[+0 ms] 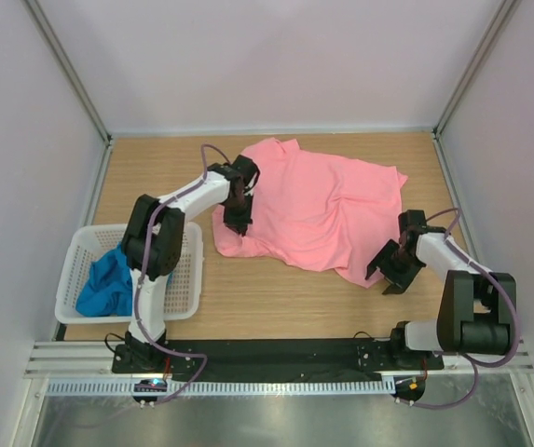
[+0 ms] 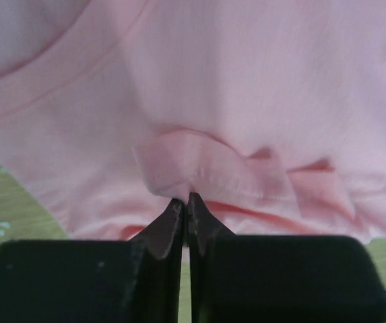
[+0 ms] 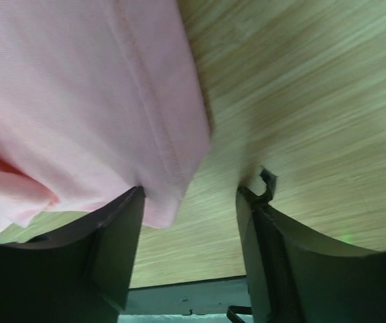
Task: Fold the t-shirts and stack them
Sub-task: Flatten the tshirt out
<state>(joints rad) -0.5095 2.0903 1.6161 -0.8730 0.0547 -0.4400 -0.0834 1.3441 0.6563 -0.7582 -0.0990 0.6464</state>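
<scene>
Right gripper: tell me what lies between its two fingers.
In the right wrist view, the pink t-shirt has its corner beside one finger of the right gripper; from there to the other finger, only bare wooden table shows.

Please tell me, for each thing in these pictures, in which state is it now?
pink t-shirt: unfolded, lying rumpled on the table.
blue t-shirt: bunched up inside the white basket.
white basket: upright on the table, holding the blue t-shirt.
left gripper: shut, pinching a fold at the pink t-shirt's edge.
right gripper: open, at a corner of the pink t-shirt.
</scene>
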